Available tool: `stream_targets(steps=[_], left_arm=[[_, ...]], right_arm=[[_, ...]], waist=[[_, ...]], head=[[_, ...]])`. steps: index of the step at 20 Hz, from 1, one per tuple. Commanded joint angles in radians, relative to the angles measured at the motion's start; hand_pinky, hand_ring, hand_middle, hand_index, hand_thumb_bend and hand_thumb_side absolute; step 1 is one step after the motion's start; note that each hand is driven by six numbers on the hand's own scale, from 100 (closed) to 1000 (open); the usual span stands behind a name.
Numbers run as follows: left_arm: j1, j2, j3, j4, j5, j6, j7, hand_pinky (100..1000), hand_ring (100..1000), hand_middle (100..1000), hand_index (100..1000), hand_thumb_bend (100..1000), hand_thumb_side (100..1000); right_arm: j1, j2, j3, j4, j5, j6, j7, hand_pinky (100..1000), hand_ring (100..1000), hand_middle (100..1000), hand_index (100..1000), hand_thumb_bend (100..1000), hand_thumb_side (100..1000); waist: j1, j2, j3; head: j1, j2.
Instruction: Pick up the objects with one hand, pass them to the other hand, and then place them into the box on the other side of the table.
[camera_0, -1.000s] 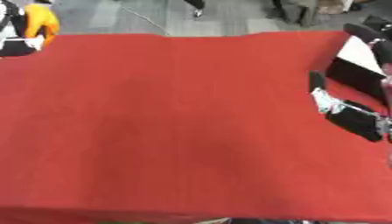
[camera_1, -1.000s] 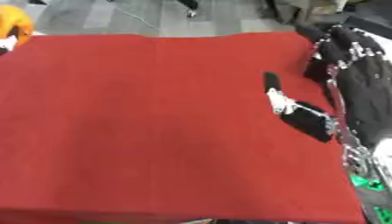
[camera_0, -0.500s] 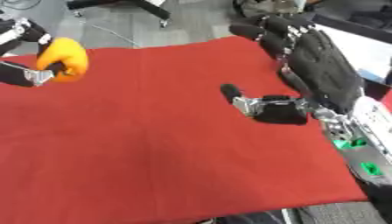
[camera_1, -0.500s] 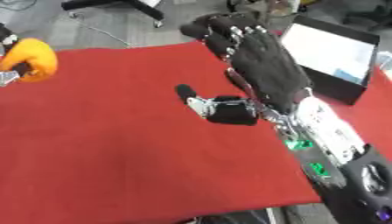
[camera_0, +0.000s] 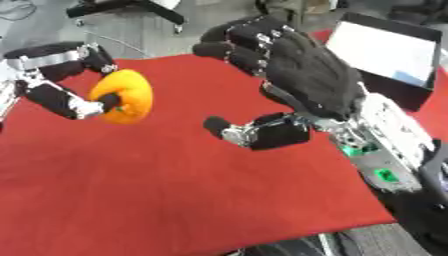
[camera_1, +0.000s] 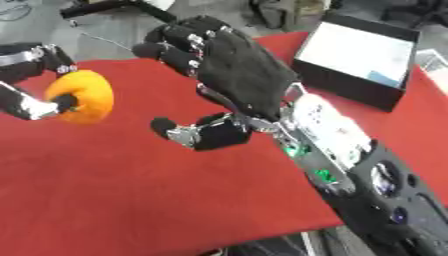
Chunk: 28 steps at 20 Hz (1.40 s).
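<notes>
Orange fruit (camera_0: 122, 96), gripped in the curled left hand (camera_0: 66, 82), has been brought toward the spread, empty right hand (camera_0: 297, 75), so handover seems imminent.

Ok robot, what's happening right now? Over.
Left hand shut on round orange object, held above red cloth table. Right hand open, reaching toward it. Black box at right edge. Nothing between.

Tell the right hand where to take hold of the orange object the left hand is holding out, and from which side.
Take the orange object by its bare rounded side facing the right hand, coming from the robot's right. The left hand has fingers curled over its top and left side, so only that side looks free, and the right hand is open towards it.
</notes>
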Motion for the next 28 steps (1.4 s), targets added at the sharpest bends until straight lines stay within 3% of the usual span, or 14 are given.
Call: stream_targets(steps=[1,11,28], left_arm=[[-0.033,-0.014,-0.006,-0.025,0.026,0.003,-0.062,643,372,284,428,100,237],[-0.065,-0.085,-0.026,-0.039,0.062,0.069,-0.117,645,373,286,429,100,266],[-0.085,-0.137,-0.045,-0.07,0.08,0.116,-0.121,646,373,286,429,100,280]], right_arm=[[-0.012,0.009,0.0,-0.021,0.012,0.011,0.029,789,805,790,879,384,470],[-0.006,0.052,0.017,0.02,0.036,0.064,0.084,767,798,775,868,416,447],[-0.011,0.12,0.033,0.201,0.052,0.093,-0.002,717,771,730,828,433,420]], waist=[[0.001,-0.021,0.004],[0.008,-0.025,0.024],[0.008,-0.026,0.046]], head=[[-0.013,-0.003],[-0.041,-0.003],[-0.065,-0.003]])
